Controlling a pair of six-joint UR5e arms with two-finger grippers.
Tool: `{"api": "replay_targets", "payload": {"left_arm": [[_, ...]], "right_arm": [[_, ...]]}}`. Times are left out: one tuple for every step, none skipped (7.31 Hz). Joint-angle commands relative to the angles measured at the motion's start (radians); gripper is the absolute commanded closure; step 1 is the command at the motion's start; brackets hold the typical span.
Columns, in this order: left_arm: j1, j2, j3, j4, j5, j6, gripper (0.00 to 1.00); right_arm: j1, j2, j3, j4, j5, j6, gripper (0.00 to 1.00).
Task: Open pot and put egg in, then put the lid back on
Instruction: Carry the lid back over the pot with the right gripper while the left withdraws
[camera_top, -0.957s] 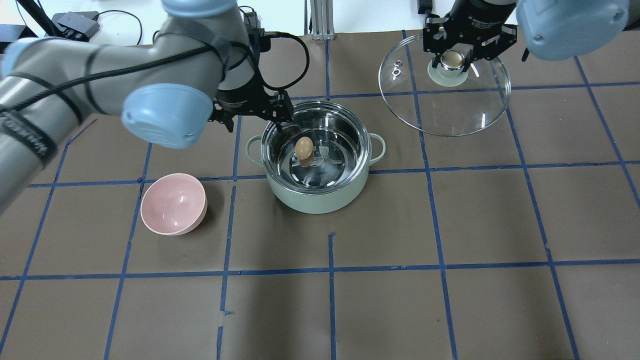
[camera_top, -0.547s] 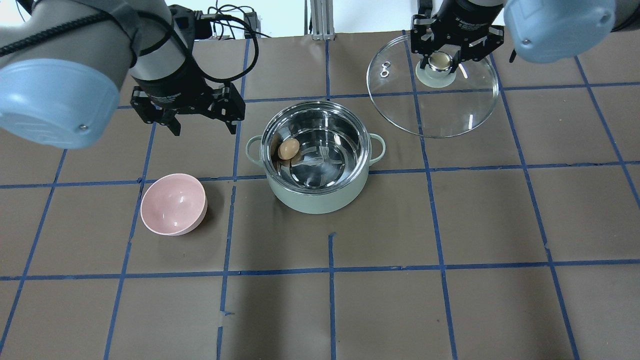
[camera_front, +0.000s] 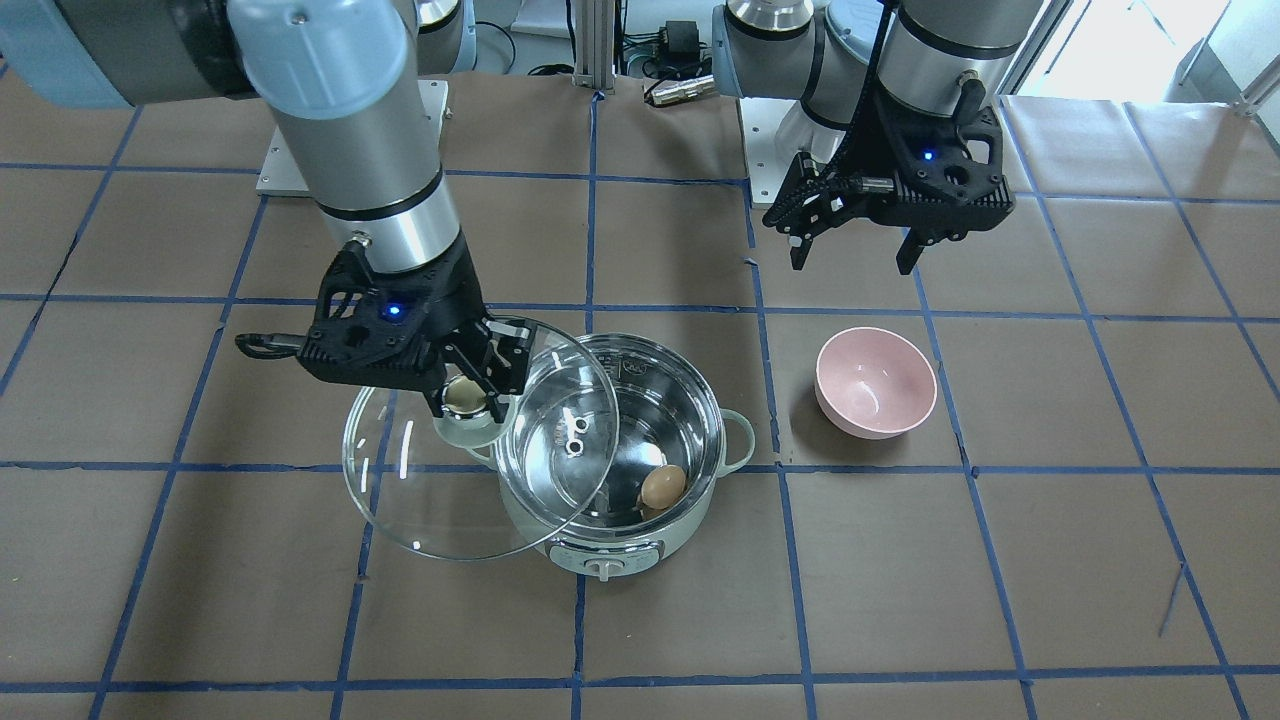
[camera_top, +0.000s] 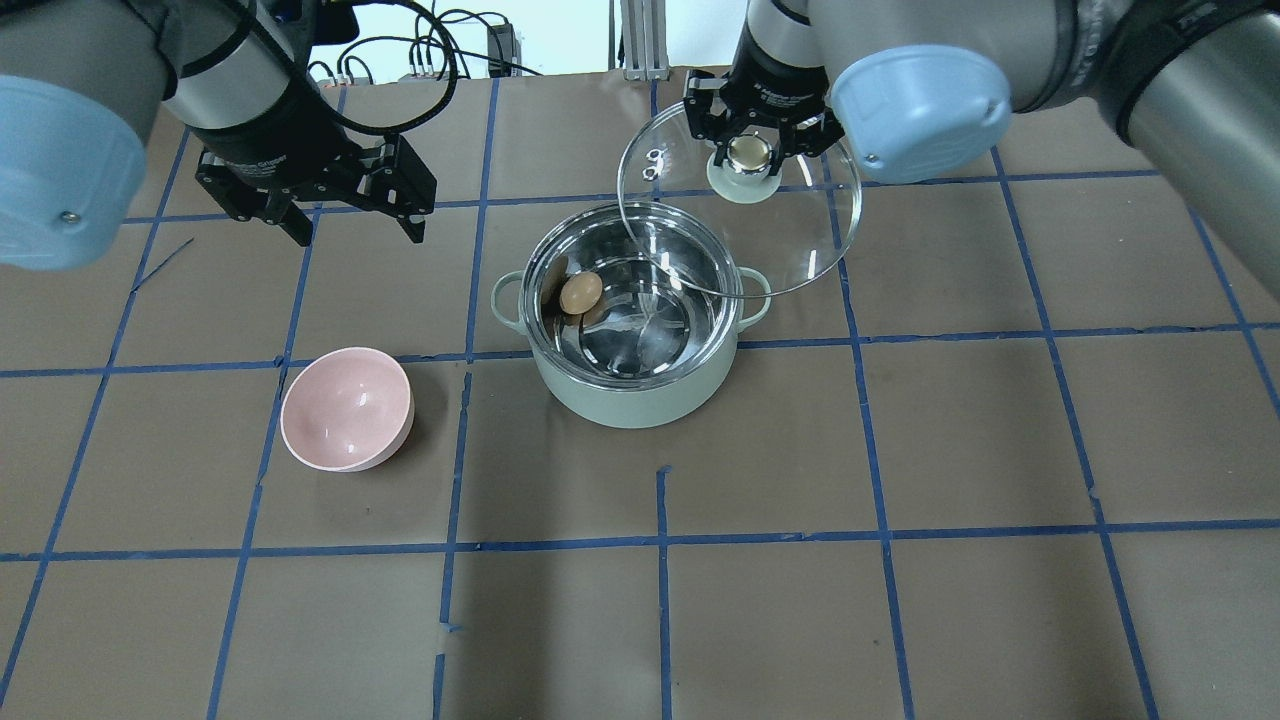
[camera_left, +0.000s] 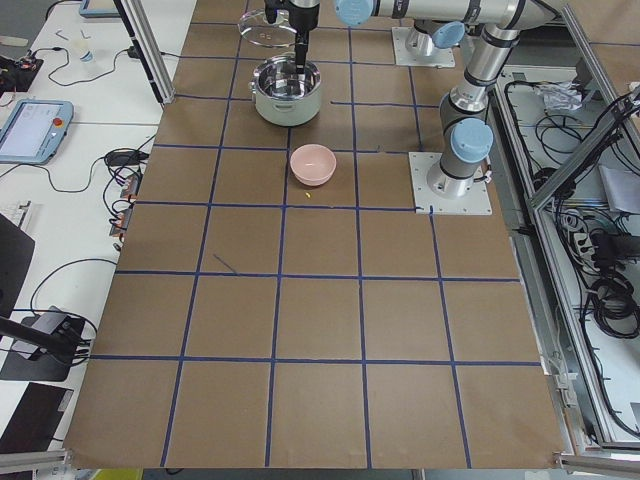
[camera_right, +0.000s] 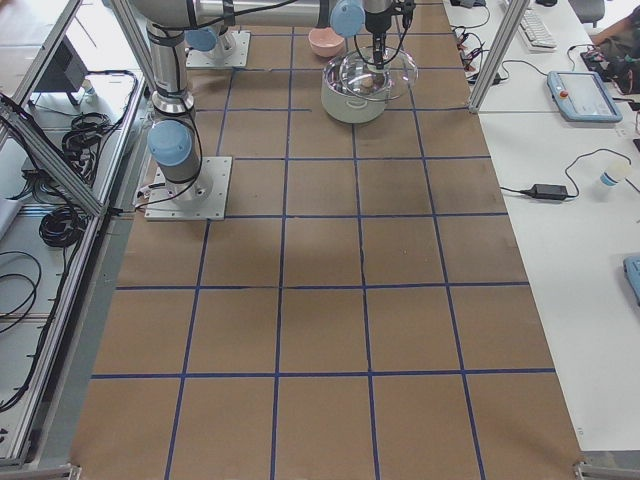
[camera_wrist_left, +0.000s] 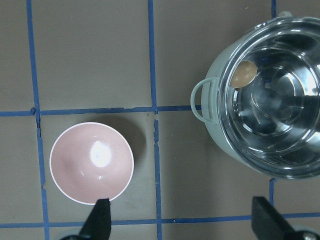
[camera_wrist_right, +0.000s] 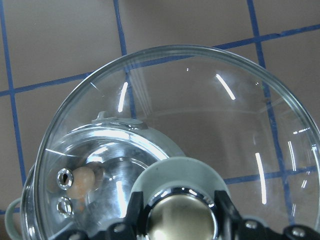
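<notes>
The mint-green pot stands open mid-table, and the brown egg lies inside it against the left wall. My right gripper is shut on the knob of the glass lid and holds it tilted in the air, overlapping the pot's back right rim. The right wrist view shows the egg through the lid. My left gripper is open and empty, above the table to the back left of the pot. The front view shows the lid, the egg and the pot.
An empty pink bowl sits on the table left of the pot, below my left gripper; it also shows in the left wrist view. Brown paper with blue tape lines covers the table.
My right gripper has carried the lid left towards the pot, from the back right of the table. My left gripper has drawn away to the left and back. The egg has rolled to the pot's left wall.
</notes>
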Motion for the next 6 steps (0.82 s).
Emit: {"api": "replay_targets", "payload": {"left_arm": [[-0.002,0.016,-0.013,0.005,0.008,0.003,0.00],[-0.003,0.029,-0.017,0.000,0.022,0.003,0.00],[-0.003,0.034,-0.018,-0.004,0.066,0.003,0.00],[-0.003,0.037,-0.017,-0.006,0.079,0.003,0.00],[-0.003,0.036,-0.017,-0.006,0.074,0.001,0.00],[-0.003,0.037,-0.014,-0.015,0.073,-0.003,0.00]], "right_arm": [[0.088,0.041,-0.003,-0.009,-0.001,0.151,0.56],[0.118,0.066,-0.005,-0.035,-0.001,0.214,0.57],[0.140,0.083,-0.006,-0.038,0.000,0.261,0.59],[0.154,0.095,-0.008,-0.039,0.000,0.282,0.59],[0.157,0.104,-0.008,-0.039,0.002,0.285,0.59],[0.157,0.105,-0.008,-0.039,0.002,0.283,0.59]]}}
